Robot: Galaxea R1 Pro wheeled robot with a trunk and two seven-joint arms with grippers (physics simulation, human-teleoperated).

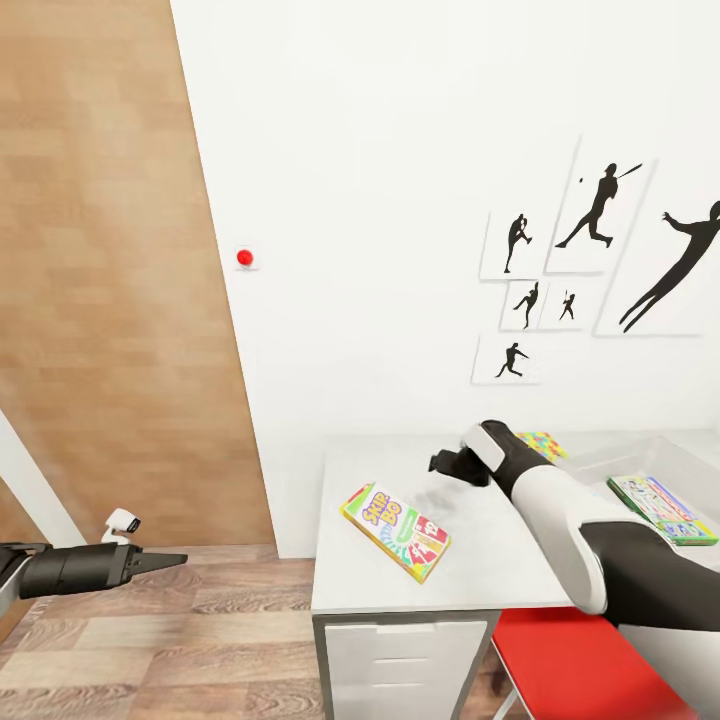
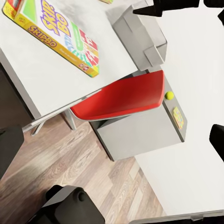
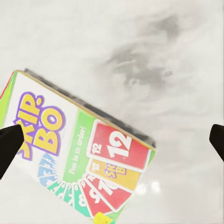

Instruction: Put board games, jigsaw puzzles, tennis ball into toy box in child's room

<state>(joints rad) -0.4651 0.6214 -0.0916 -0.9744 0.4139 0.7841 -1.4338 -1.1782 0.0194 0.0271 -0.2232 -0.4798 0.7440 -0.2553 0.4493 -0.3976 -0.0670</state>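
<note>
Grey worktop (image 1: pixel 480 570) fills the lower centre; the Skip-Bo box (image 1: pixel 395 531) lies flat on it, centre-left. Right hand (image 1: pixel 452 464) hovers just above, fingers wide, empty. Next: descend and grip the box. Left hand (image 1: pixel 160 562) idles lower left, open.

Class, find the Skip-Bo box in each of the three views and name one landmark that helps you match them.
Head view: Skip-Bo box lies flat on the table, centre-left.
Left wrist view: top left, near the table edge, above the red chair.
Right wrist view: lower left, on the tabletop.
Shared landmark: the light grey tabletop.
</note>
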